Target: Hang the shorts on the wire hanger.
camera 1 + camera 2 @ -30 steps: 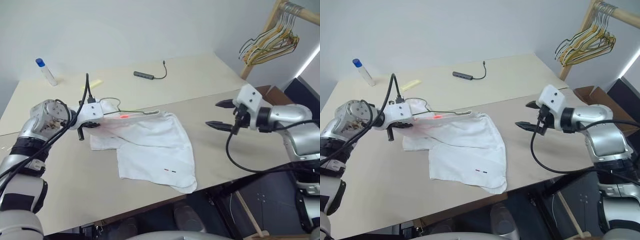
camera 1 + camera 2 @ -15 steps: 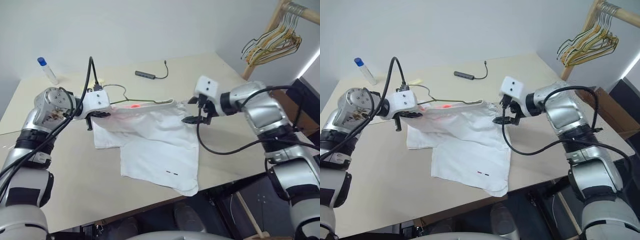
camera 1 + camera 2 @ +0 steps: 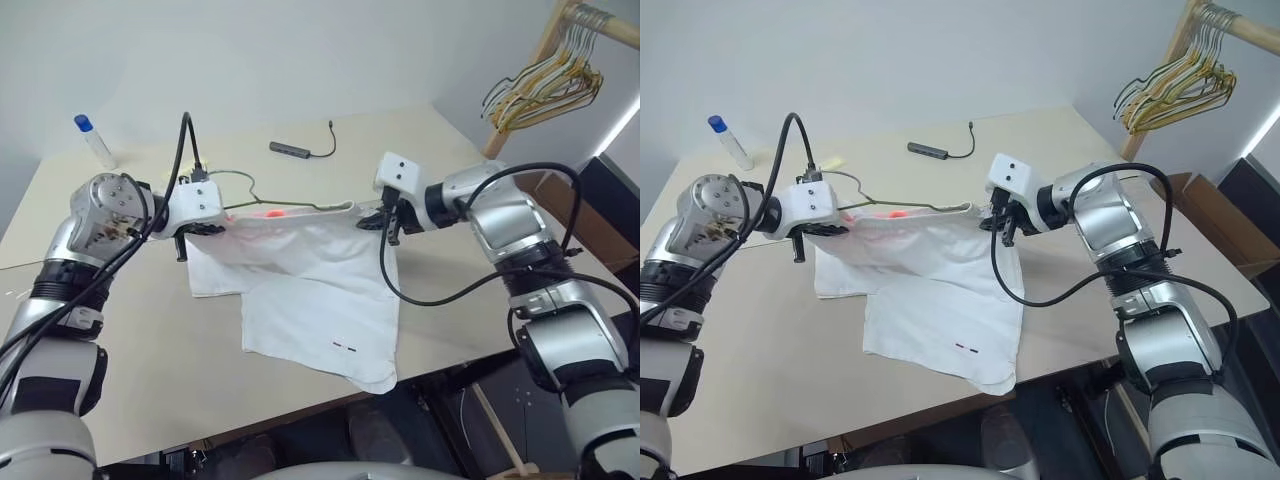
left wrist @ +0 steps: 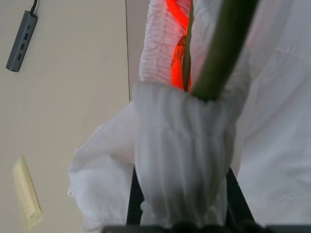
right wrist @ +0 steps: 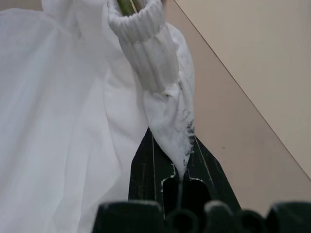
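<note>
Worktop: beige. Shorts: white, waistband raised between both hands, legs draped on worktop. Wire hanger: olive, along waistband. Left hand: clamped on waistband end. Right hand: pinching opposite waistband end.

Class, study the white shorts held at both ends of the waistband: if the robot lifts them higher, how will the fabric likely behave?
The shorts will probably sag and drape, since the waistband bunches softly in the right gripper. They look light: the legs lie flat in loose folds. The thin wire hanger may slip out of the waistband.
</note>
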You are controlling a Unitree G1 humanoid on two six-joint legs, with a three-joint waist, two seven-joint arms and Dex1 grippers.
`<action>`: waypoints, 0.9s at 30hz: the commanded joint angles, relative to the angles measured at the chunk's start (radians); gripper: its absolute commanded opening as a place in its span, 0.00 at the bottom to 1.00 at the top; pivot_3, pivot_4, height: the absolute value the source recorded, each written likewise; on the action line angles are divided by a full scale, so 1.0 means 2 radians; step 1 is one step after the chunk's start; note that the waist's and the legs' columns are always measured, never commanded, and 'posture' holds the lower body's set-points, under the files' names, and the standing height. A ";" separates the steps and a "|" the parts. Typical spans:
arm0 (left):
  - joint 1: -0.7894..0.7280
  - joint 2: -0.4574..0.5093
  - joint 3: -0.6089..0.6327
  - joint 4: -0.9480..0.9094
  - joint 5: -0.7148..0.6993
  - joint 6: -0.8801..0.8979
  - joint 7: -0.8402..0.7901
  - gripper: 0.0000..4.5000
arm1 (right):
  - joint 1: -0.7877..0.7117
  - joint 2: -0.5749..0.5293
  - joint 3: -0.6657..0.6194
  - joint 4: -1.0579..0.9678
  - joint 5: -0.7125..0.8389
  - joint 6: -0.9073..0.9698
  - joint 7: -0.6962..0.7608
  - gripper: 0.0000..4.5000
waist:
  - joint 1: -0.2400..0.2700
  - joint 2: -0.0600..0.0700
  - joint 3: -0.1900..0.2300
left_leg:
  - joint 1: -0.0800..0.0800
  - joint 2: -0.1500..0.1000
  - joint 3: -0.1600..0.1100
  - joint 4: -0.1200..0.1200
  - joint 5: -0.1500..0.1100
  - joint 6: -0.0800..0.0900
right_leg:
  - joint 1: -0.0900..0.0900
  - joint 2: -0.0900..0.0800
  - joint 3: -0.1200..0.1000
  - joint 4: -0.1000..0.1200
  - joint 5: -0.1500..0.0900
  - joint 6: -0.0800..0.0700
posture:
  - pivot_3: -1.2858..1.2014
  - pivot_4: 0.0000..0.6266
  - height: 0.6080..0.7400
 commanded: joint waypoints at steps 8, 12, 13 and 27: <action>0.011 0.016 0.008 -0.002 0.011 -0.020 -0.007 0.00 | 0.019 -0.057 -0.047 -0.043 0.022 0.019 0.016 0.01 | -0.007 0.000 0.000 | 0.000 0.000 0.000 0.000 0.000 0.000 | 0.000 0.000 0.000 0.000 0.000 0.000 | 0.42 0.00 1.00; 0.010 0.020 -0.003 0.014 0.036 -0.031 0.005 0.00 | 0.022 -0.067 -0.052 -0.046 0.028 0.022 0.019 0.01 | -0.013 0.000 0.000 | 0.000 0.000 0.000 0.000 0.000 0.000 | 0.000 0.000 0.000 0.000 0.000 0.000 | 0.42 0.00 1.00; 0.010 0.021 -0.007 0.022 0.046 -0.034 0.014 0.00 | 0.024 -0.071 -0.054 -0.049 0.031 0.024 0.023 0.01 | -0.013 0.000 0.000 | 0.000 0.000 0.000 0.000 0.000 0.000 | 0.000 0.000 0.000 0.000 0.000 0.000 | 0.42 0.00 1.00; 0.000 -0.008 -0.023 0.047 0.061 -0.042 0.039 0.00 | 0.034 -0.065 -0.067 -0.110 0.073 0.043 0.013 0.01 | -0.012 0.000 0.000 | 0.000 0.000 0.000 0.000 0.000 0.000 | 0.000 0.000 0.000 0.000 0.000 0.000 | 0.42 0.00 1.00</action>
